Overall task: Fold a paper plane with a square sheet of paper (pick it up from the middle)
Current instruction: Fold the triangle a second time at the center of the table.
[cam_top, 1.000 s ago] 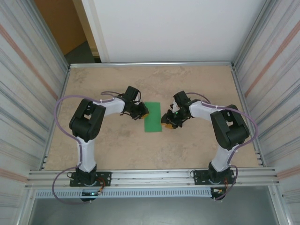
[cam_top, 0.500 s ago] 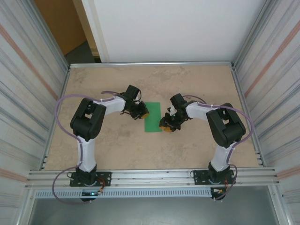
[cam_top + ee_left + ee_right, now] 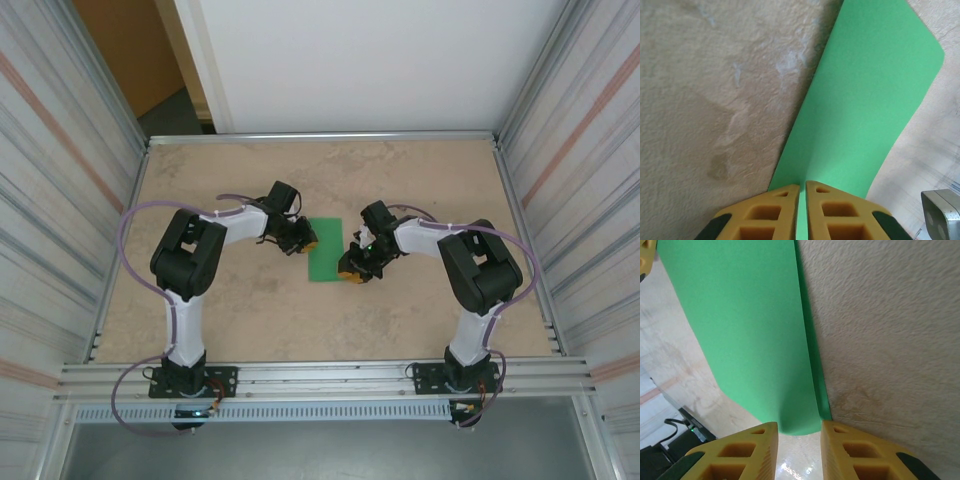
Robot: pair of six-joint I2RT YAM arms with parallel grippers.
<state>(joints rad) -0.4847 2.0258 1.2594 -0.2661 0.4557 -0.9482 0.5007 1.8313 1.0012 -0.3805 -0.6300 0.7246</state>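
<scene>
The green sheet of paper (image 3: 325, 250) lies in the middle of the table as a narrow upright rectangle, apparently folded over on itself. My left gripper (image 3: 307, 243) is at its left edge, shut on the paper (image 3: 865, 100), with green showing in the thin slit between the yellow fingers (image 3: 775, 210). My right gripper (image 3: 350, 274) stands open at the sheet's near right corner. In the right wrist view the rounded corner of the top layer (image 3: 750, 330) reaches just up to the gap between the fingertips (image 3: 845, 440), and a darker lower layer (image 3: 813, 365) peeks out along its right edge.
The beige stone-patterned table (image 3: 230, 300) is ringed by a metal rail (image 3: 320, 137) and corrugated walls on both sides. Bare tabletop lies all round the sheet and the two arms.
My right gripper has slid left and slightly nearer, from beside the sheet's right edge to its near right corner. The left gripper and the paper have stayed put.
</scene>
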